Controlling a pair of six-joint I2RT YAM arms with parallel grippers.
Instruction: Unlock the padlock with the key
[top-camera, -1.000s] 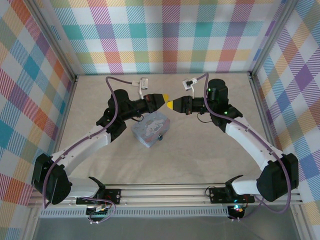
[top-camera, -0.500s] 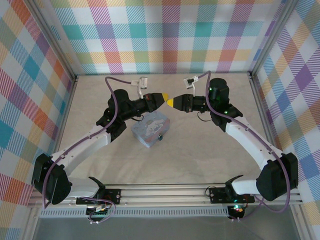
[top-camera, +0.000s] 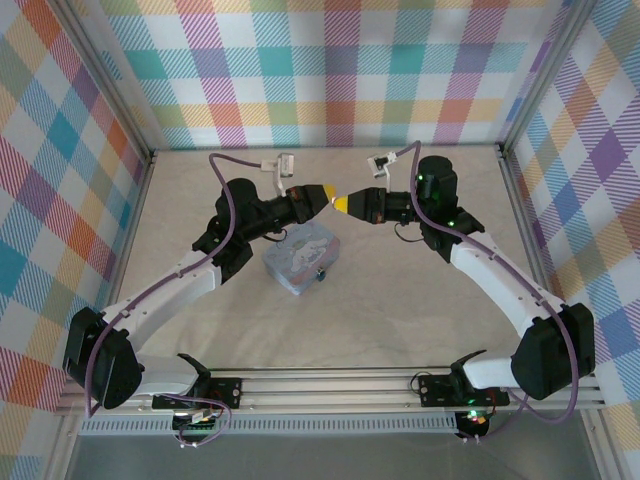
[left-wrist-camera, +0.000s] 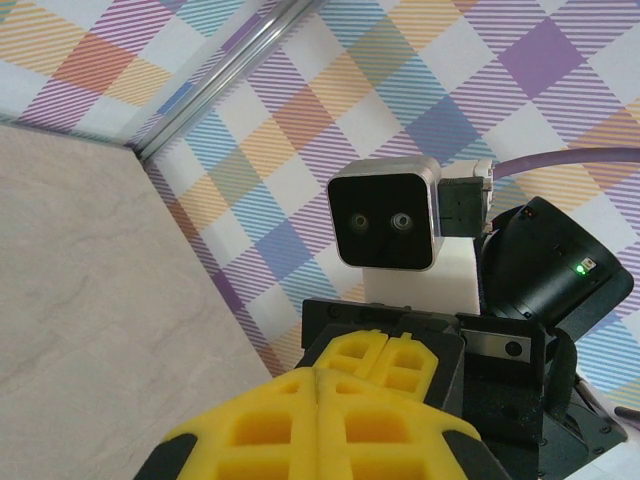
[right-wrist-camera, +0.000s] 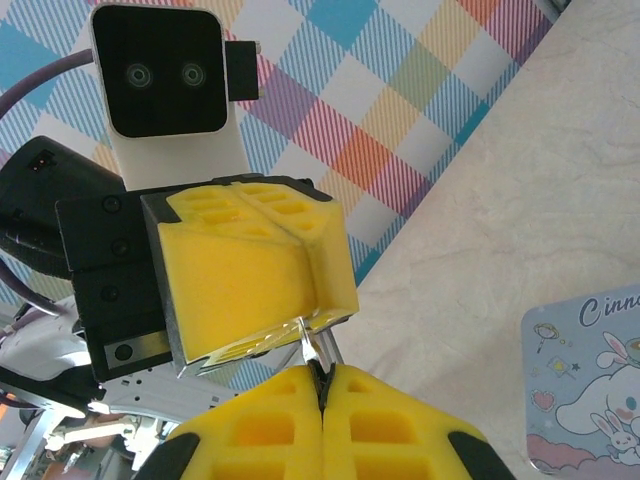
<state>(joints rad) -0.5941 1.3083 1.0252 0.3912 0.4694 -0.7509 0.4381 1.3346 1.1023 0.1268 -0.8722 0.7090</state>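
**Both grippers meet tip to tip, padlock below on the table**

The left gripper (top-camera: 326, 193) and right gripper (top-camera: 341, 206) hang in the air, each with its pads pressed together on the thin silvery key (right-wrist-camera: 311, 346) between them. The padlock (top-camera: 321, 272) lies on the table (top-camera: 400, 290) nearer, apart from both, against the pale blue tin (top-camera: 298, 262)'s near-right edge.

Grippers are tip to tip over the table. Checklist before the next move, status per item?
1. Left gripper shut: ok.
2. Right gripper shut on the thin metal piece: ok.
3. That piece is the key: cannot tell.
4. Left gripper also gripping it: cannot tell.
5. Padlock on the table beside the tin, free of both grippers: ok.
6. Padlock keyhole facing: cannot tell.
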